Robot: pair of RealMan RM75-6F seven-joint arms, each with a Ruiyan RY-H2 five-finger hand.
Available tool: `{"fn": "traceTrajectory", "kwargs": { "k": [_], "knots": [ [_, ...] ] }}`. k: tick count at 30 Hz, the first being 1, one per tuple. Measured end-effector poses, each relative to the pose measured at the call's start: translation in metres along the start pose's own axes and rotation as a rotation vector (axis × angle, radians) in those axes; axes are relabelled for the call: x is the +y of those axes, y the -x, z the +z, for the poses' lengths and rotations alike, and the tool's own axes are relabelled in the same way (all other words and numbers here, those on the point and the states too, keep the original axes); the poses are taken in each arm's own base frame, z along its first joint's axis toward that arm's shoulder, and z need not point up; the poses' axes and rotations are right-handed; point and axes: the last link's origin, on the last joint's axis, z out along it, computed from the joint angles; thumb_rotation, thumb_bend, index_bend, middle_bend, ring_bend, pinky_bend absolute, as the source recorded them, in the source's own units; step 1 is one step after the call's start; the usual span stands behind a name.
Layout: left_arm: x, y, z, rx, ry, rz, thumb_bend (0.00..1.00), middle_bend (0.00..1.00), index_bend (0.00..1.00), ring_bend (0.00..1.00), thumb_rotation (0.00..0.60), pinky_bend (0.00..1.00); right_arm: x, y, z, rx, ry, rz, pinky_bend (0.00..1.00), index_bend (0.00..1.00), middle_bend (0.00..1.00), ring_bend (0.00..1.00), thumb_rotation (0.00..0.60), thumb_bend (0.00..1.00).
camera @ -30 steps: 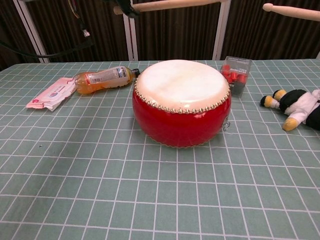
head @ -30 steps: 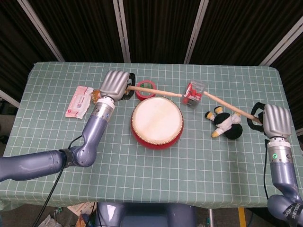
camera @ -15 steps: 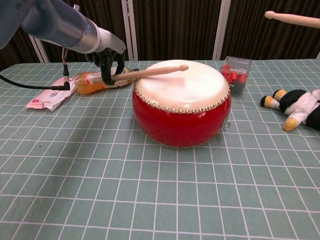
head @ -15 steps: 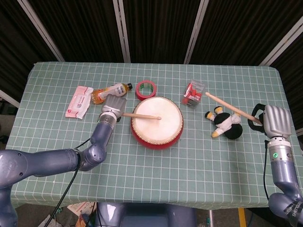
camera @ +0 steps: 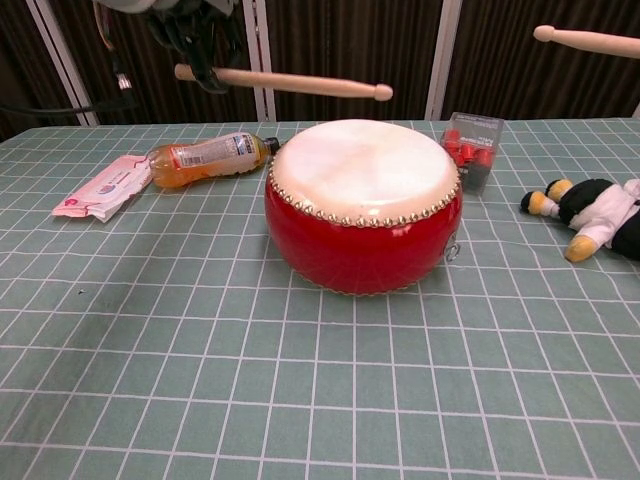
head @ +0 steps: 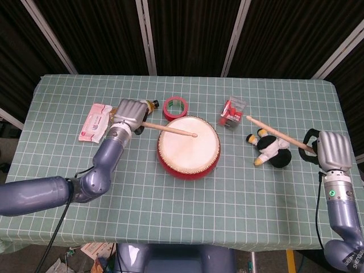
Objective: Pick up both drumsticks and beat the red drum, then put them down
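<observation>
The red drum [head: 188, 146] with its pale skin stands mid-table, also large in the chest view as the red drum [camera: 363, 203]. My left hand [head: 129, 114] grips one drumstick [head: 170, 130], which hangs above the skin without touching it; in the chest view this drumstick [camera: 290, 82] is raised level over the drum, held by the left hand [camera: 195, 25] at the top edge. My right hand [head: 333, 151] at the right table edge grips the other drumstick [head: 277, 134], pointing up-left over the plush toy; its tip [camera: 585, 40] shows high at the chest view's right.
An orange drink bottle [camera: 208, 158] and a pink packet [head: 94, 121] lie left of the drum. A red tape roll [head: 175, 106] sits behind it. A clear box of red pieces [head: 233, 113] and a black-and-white plush toy [head: 272, 148] lie to its right.
My left hand struck the drum skin with its stick half a second ago and has now lifted it back above the drum. The right hand and its stick have barely moved.
</observation>
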Motion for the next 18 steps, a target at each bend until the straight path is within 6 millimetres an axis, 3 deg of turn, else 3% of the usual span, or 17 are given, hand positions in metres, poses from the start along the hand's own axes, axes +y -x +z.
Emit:
{"fn": "traceTrajectory", "kwargs": {
  "k": [6, 18],
  "knots": [
    [-0.031, -0.002, -0.034, 0.045, -0.004, -0.094, 0.56, 1.0, 0.76, 1.0, 0.6, 1.0, 0.015, 0.001, -0.017, -0.039, 0.005, 0.018, 1.0, 0.97, 1.0, 1.0, 0.6, 0.54],
    [-0.07, 0.046, -0.094, 0.019, -0.007, -0.114, 0.56, 1.0, 0.76, 1.0, 0.6, 1.0, 0.025, 0.008, -0.053, -0.107, -0.157, -0.057, 1.0, 0.97, 1.0, 1.0, 0.6, 0.54]
  ]
}}
